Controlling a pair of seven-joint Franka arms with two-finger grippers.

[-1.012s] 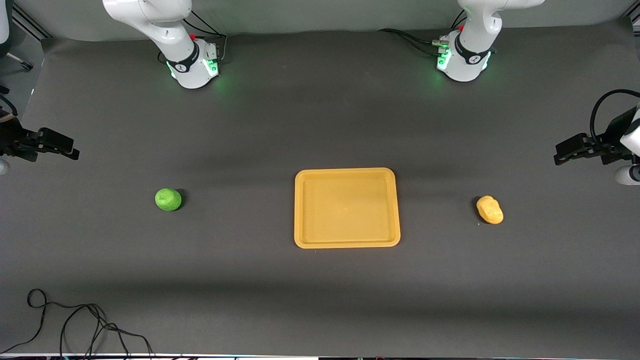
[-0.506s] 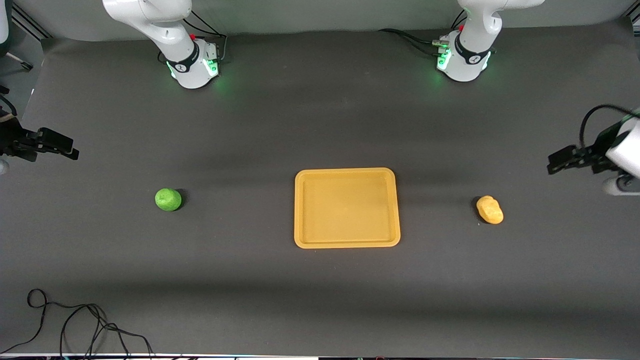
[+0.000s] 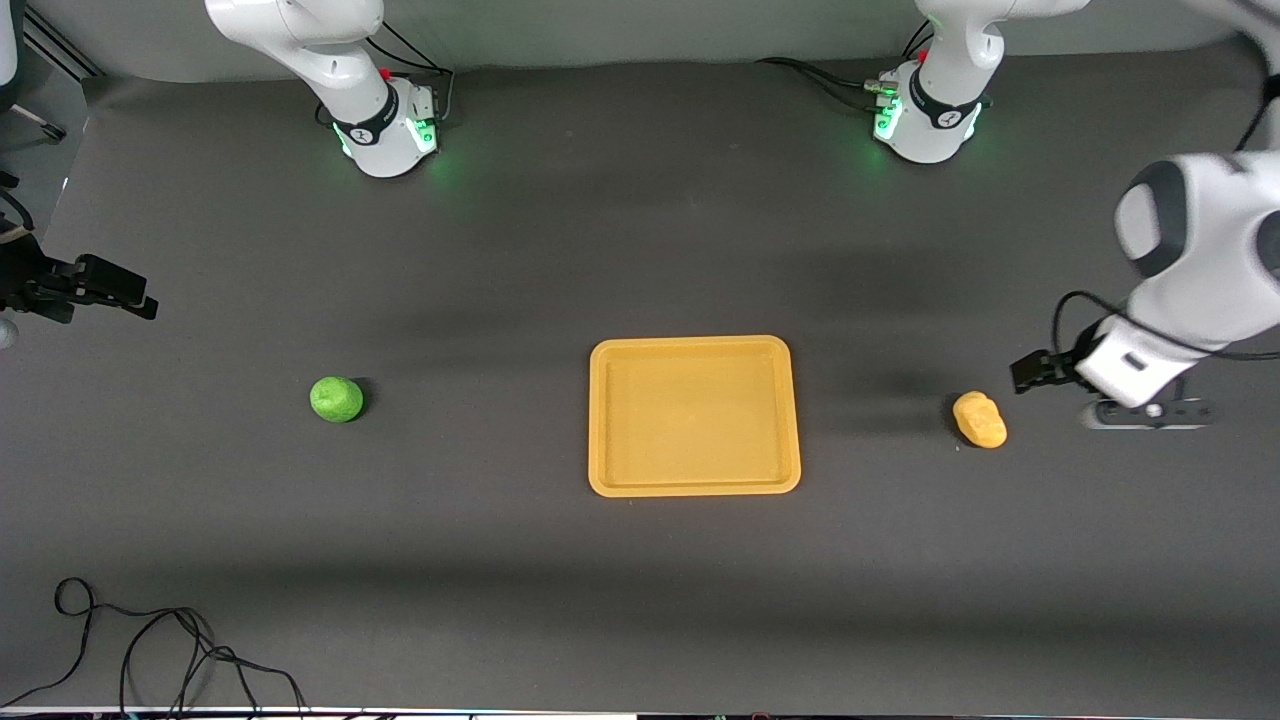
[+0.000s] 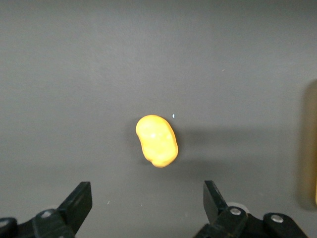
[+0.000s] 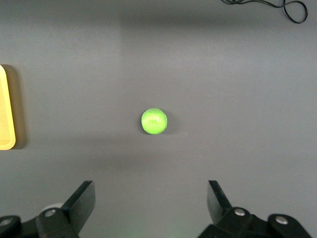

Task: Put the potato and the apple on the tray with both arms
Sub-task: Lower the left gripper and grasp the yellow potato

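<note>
The potato lies on the dark table toward the left arm's end, beside the yellow-orange tray. The green apple lies toward the right arm's end. Both fruits are apart from the tray. My left gripper is open and empty, up in the air just beside the potato. In the left wrist view the potato shows ahead of the open left gripper. My right gripper waits open at the table's end. The right wrist view shows the apple ahead of the right gripper.
A black cable lies looped near the front corner at the right arm's end; it also shows in the right wrist view. The tray's rim shows at the edge of the left wrist view and of the right wrist view.
My left arm has lowered its gripper almost straight down toward the potato. The right arm, the fruits and the tray have not moved.
</note>
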